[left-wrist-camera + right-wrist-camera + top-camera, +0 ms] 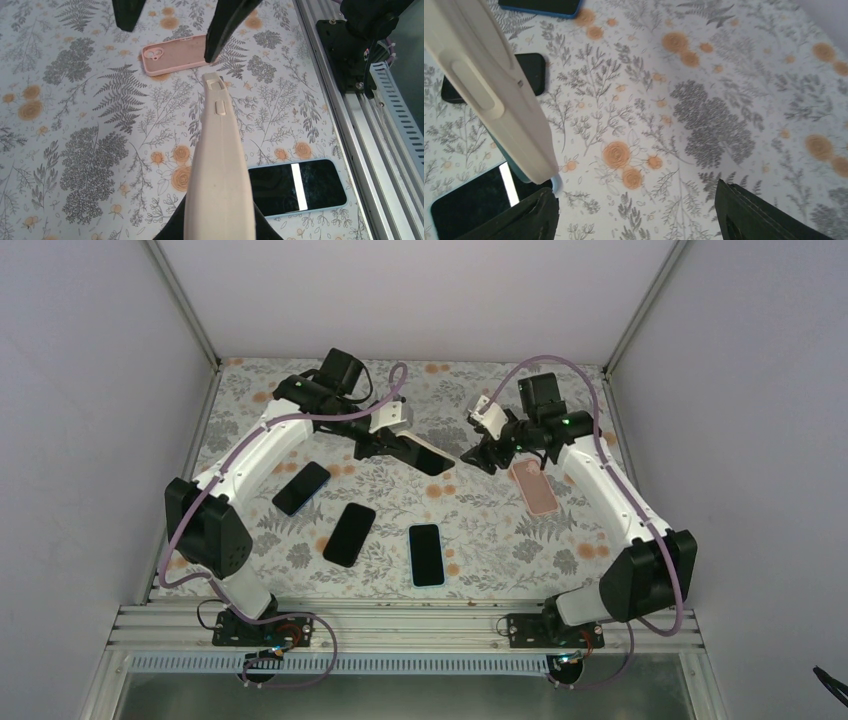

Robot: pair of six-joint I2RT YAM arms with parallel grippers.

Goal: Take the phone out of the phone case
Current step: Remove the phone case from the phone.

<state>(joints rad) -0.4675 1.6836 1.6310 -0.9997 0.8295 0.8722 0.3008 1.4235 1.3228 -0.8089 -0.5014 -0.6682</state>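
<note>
Left gripper (386, 447) clamped tight on the phone in cream case (220, 165) – held up off the table (480, 525), upper centre of the top view, tilted, dark screen showing. Right gripper (644, 217) jaws spread wide, nothing held – just off the case's free end, one finger (227, 25) near it, not one on either side, contact unclear. Pink case (533, 486) lies flat at right-centre. Three loose phones lie lower centre: dark blue phone (301, 488), black phone (350, 534), light blue phone (426, 554).
</note>
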